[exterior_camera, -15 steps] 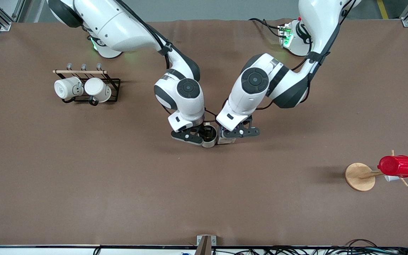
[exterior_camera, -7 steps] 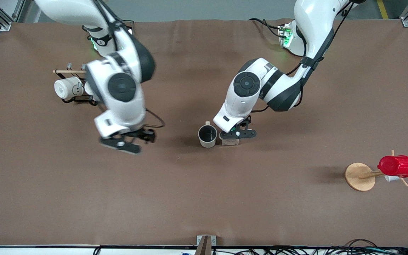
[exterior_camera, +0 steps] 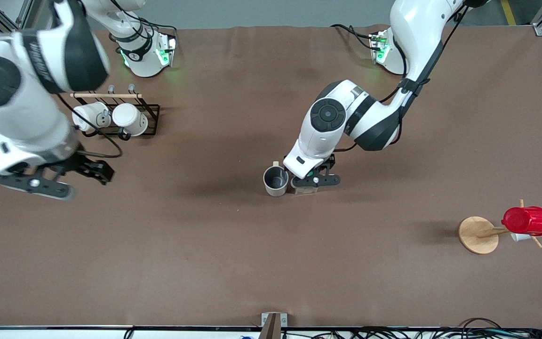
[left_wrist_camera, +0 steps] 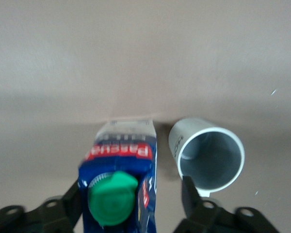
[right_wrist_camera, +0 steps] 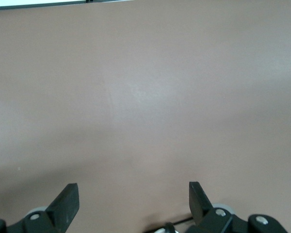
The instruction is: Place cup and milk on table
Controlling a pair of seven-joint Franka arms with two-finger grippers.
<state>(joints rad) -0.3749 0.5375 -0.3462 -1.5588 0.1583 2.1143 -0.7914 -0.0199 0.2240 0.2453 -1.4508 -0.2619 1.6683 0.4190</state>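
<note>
Table (exterior_camera: 205,263): milk (left_wrist_camera: 119,187) mostly hidden except at wrist.

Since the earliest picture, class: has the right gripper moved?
Yes. The right gripper went from the cup toward the right arm's end of the table, past the mug rack.

cup (exterior_camera: 276,181): off-white, grey inside, upright on table (exterior_camera: 252,263), outside one left finger (left_wrist_camera: 190,196), apart | milk (left_wrist_camera: 120,187): dark blue carton, green cap, red label, upright on table, between left fingers
</note>
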